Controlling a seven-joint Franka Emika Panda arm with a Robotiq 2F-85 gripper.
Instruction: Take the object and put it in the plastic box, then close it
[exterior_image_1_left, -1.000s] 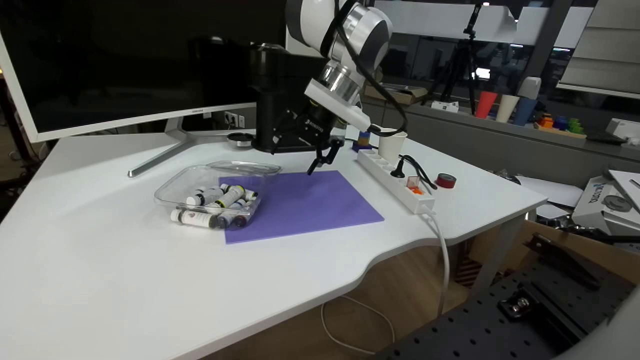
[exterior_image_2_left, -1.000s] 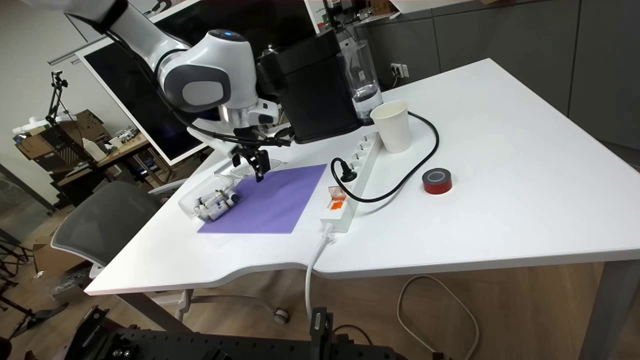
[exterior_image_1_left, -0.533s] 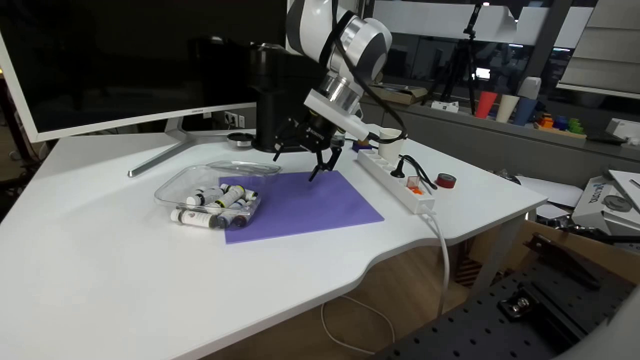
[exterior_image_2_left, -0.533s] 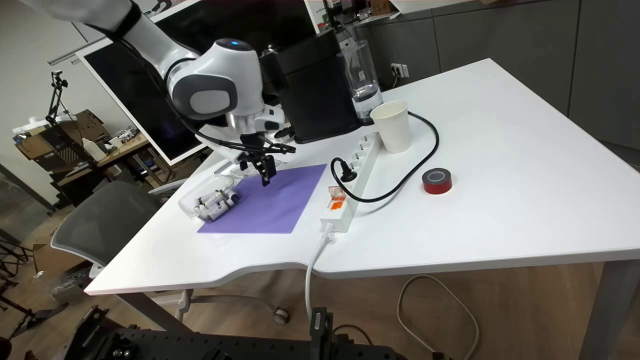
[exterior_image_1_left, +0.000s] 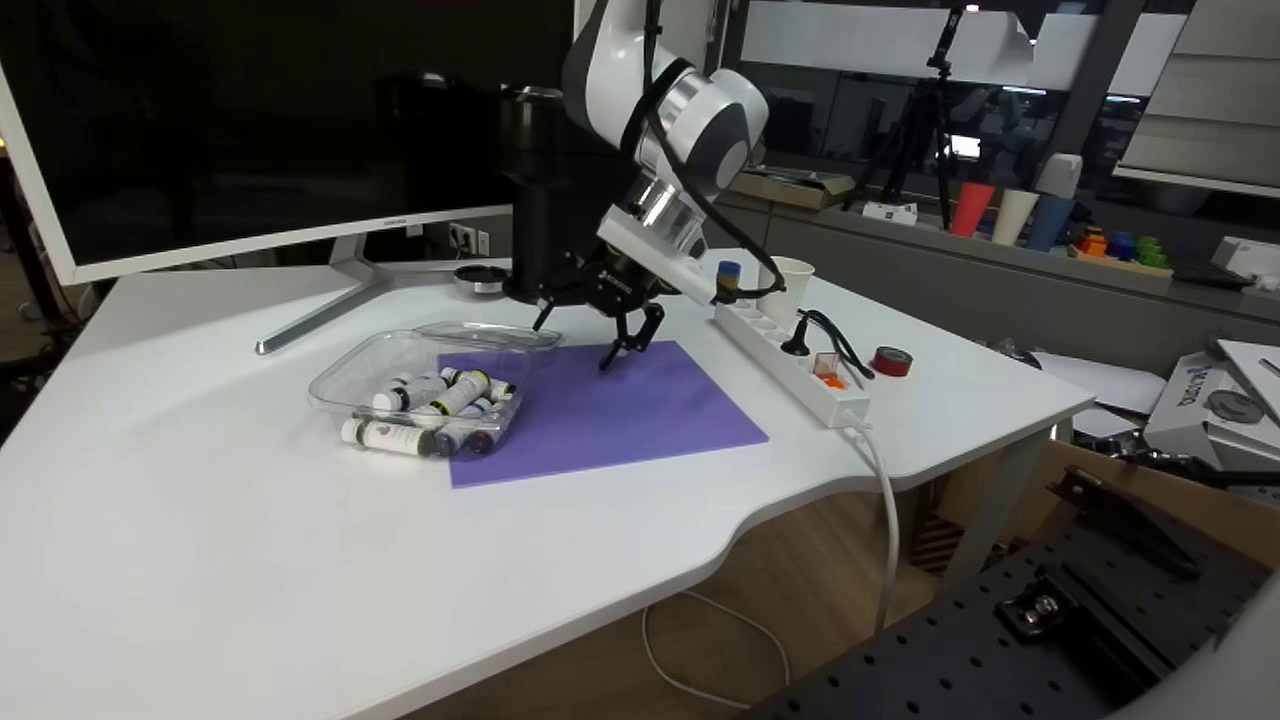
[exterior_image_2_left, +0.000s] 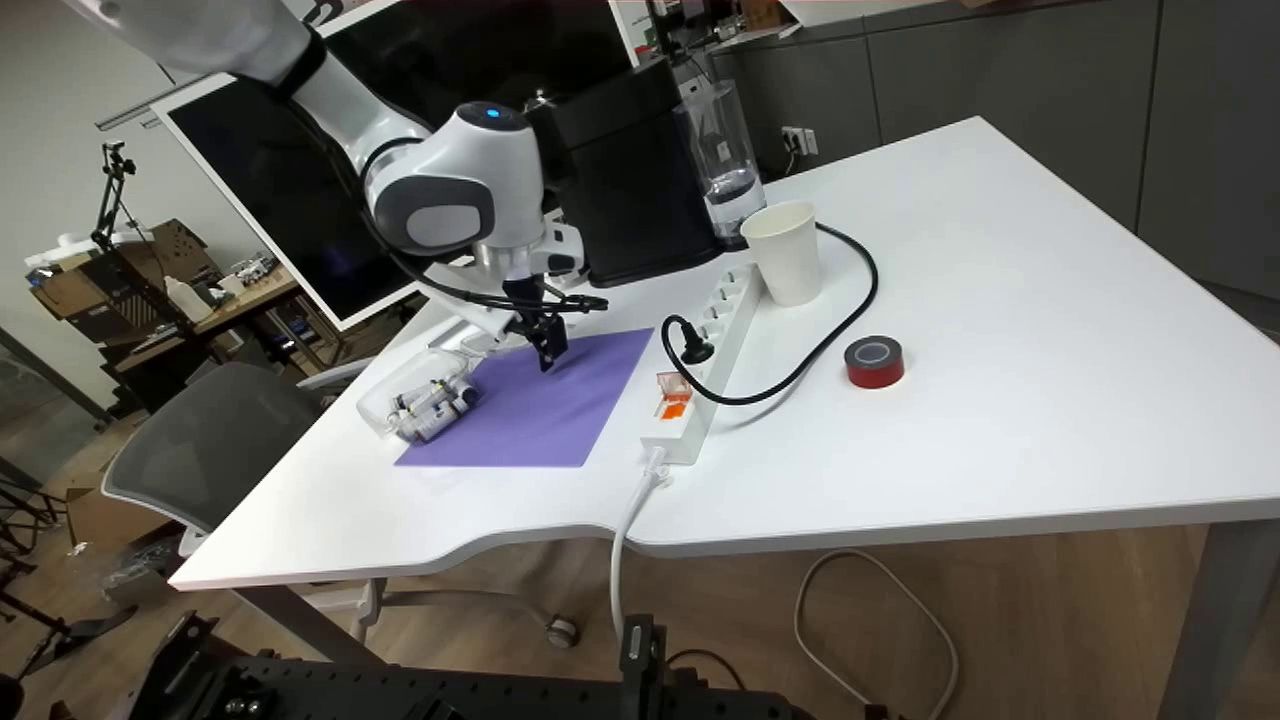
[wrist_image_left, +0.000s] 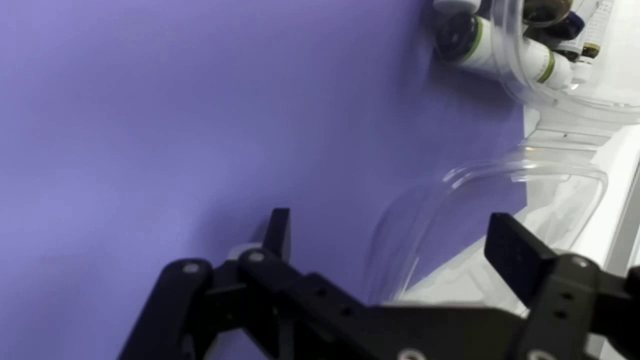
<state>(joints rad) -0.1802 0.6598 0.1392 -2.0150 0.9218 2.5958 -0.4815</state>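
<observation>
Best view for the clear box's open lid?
Wrist view: the lid shows largest there, its curved outline easy to trace, though the gripper covers part. Both exterior views show it small and foreshortened; in an exterior view the arm hides part too.

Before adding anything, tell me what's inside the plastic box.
Several small bottles, jumbled, with white or dark caps, lie in the plastic box; whatever the upper ones cover can't be seen.

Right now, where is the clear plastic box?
In an exterior view, the clear plastic box sits left of centre on the white desk, overlapping the left edge of the purple sheet.
</observation>
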